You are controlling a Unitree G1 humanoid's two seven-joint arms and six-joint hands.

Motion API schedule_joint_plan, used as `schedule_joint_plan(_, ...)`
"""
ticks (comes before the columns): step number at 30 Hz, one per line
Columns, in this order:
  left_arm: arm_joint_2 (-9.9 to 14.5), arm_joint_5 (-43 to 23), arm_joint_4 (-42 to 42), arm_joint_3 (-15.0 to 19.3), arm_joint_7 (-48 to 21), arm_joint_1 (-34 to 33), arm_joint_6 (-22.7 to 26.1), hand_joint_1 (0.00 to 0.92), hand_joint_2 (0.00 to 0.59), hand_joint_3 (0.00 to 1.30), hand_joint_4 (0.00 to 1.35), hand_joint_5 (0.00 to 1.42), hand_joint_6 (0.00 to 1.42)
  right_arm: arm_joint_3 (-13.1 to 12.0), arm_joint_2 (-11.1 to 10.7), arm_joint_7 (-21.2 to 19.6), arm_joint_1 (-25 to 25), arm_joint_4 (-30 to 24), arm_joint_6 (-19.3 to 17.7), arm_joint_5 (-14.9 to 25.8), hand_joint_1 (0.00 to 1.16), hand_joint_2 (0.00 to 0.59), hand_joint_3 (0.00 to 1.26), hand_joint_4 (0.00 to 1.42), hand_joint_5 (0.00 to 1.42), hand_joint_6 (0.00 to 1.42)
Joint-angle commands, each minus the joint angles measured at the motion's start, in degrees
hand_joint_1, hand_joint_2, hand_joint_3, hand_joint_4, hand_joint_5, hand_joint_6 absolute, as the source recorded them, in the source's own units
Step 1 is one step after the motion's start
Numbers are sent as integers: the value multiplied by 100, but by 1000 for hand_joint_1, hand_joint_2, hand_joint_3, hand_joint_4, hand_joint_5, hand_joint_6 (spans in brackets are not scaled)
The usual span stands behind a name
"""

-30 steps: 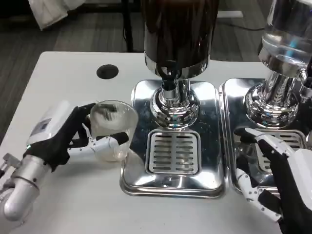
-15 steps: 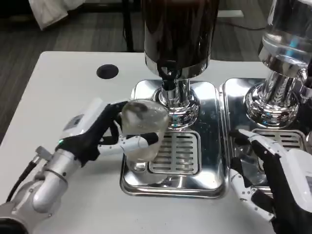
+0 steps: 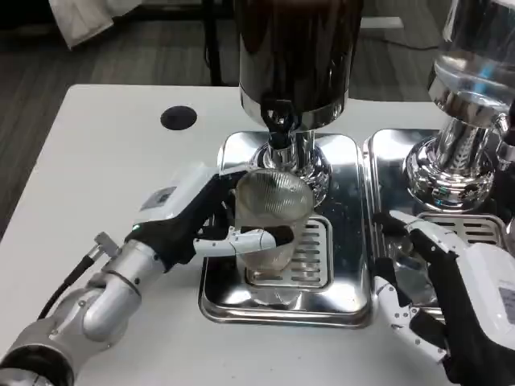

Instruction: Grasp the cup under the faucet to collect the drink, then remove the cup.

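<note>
STEP: positioning under faucet (image 3: 278, 121) | left hand (image 3: 189, 217) grips cup (image 3: 269, 217) — faucet just above | right hand (image 3: 451, 289) spread, empty | NEXT: settle cup, open tap

White table (image 3: 96, 169) carries two shiny steel drip trays side by side, nearly touching. Left tray (image 3: 233, 297) has a slotted grille and a dark drink dispenser (image 3: 296, 72) standing at its back. Right tray (image 3: 378, 193) holds a clear dispenser (image 3: 471, 88) on a chrome base. Black round hole (image 3: 178, 117) in tabletop, far-left of trays.
</note>
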Motion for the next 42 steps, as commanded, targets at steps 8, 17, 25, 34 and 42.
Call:
schedule_joint_plan(8, 97, 316, -71, -290, 215, -196, 136, 29, 95, 218, 148, 365, 488, -25, -10, -33, 9, -24, 17, 6, 494, 488, 298, 331, 245, 324)
schedule_joint_plan(17, 249, 199, -268, -251, 265, -102, -41, 0, 76, 205, 92, 246, 220, -71, -64, -50, 69, -33, -37, 57, 494, 488, 303, 332, 246, 324)
schedule_joint_plan(25, 560, -377, -776, 157, -192, 217, -480, 0, 63, 183, 46, 180, 196, -102, -117, -80, 202, -105, -97, 93, 494, 488, 303, 332, 246, 324)
schedule_joint_plan(34, 1105, -2480, -1790, 953, -2704, 392, -748, 0, 100, 273, 315, 442, 554, -147, -163, -107, 304, -134, -176, 137, 494, 488, 303, 332, 246, 324)
schedule_joint_plan(42, 1069, -3745, -2456, 1377, -4330, 283, -281, 0, 92, 331, 386, 496, 697, -143, -148, -109, 266, -91, -178, 127, 494, 488, 303, 332, 243, 324)
